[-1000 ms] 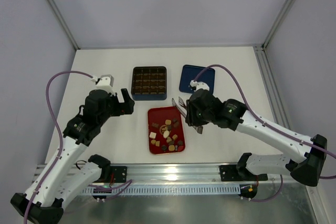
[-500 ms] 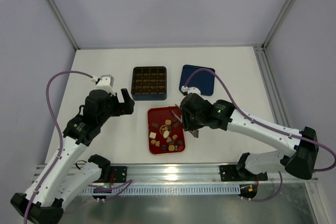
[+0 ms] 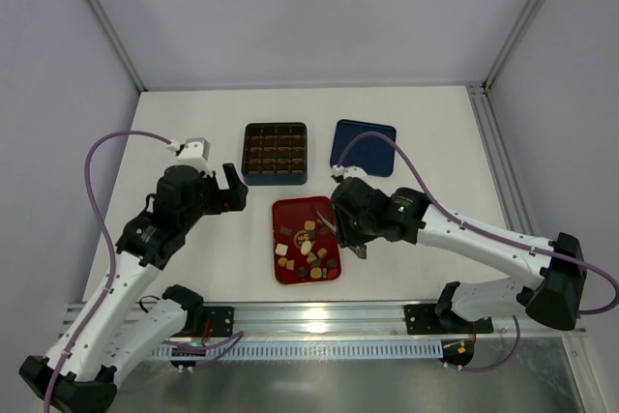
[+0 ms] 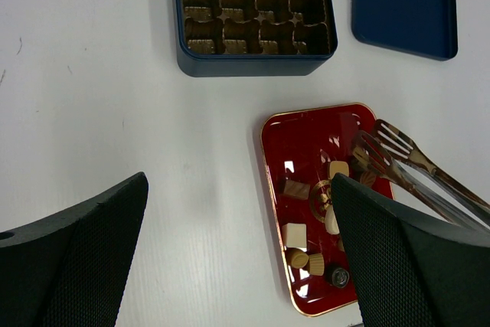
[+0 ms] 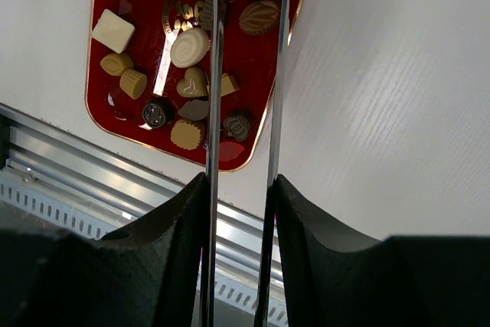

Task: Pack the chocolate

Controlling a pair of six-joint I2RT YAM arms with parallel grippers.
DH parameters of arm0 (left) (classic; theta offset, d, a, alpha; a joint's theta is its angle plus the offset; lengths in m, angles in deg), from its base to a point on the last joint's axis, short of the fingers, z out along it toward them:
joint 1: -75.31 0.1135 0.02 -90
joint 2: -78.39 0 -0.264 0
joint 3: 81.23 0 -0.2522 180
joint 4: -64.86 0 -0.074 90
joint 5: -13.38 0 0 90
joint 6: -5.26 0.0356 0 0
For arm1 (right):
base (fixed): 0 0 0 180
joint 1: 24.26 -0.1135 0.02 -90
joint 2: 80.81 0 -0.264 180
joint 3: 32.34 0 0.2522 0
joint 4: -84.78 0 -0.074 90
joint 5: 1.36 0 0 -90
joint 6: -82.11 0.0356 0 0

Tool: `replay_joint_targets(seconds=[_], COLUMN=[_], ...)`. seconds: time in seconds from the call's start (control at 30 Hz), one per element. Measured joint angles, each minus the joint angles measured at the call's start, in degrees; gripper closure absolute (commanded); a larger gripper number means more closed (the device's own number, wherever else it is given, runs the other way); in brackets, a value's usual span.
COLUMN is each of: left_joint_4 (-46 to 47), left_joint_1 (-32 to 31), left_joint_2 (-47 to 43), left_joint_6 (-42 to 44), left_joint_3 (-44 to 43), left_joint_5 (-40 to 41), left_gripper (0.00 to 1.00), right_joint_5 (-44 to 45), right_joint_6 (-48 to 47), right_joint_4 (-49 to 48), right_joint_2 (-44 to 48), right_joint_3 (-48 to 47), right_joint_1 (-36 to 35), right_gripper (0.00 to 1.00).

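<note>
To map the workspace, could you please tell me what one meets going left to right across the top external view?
Left arm's fingers → dark blue box with brown grid insert → dark blue lid. Red tray omitted: it overlaps the box.

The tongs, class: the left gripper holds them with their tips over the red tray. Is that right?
No. The right gripper holds the tongs, as the right wrist view shows; the left gripper is open and empty. Their tips are indeed over the red tray.

Tongs (image 5: 213,74) lower, over the chocolate (image 5: 189,47)
</note>
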Motion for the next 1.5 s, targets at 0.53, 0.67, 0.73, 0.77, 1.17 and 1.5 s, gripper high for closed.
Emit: replay_joint_targets(seconds=[0.53, 0.67, 0.73, 0.77, 1.17, 1.5], left_joint_4=[-0.02, -0.02, -0.02, 0.00, -0.02, -0.02], left_joint_1=[0.00, 0.00, 0.00, 0.00, 0.00, 0.00], left_joint_2=[-0.02, -0.02, -0.02, -0.04, -0.07, -0.07], left_joint_6=[-0.07, -0.07, -0.09, -0.09, -0.09, -0.09], left_joint_3=[0.00, 0.00, 0.00, 0.00, 0.00, 0.00], left_joint_5=[-0.02, -0.02, -0.02, -0.02, -0.02, -0.02], left_gripper=[0.00, 0.00, 0.00, 0.00, 0.00, 0.00], right_joint_5=[-0.74, -0.87, -0.90, -0.92, -1.07, -0.90], right_joint_6=[0.04, 0.07, 0.09, 0.09, 0.09, 0.02], right_joint_4=[0.37, 0.35, 0.37, 0.37, -0.15, 0.26], right_joint_2=[-0.02, -0.02, -0.02, -0.04, -1.27, -1.38], right_joint_3=[2.23, 2.38, 2.49, 2.51, 2.84, 2.19], right_joint_1=[-0.68, -0.70, -0.70, -0.70, -0.74, -0.74], right_gripper=[0.59, 0.59, 0.59, 0.59, 0.70, 0.73])
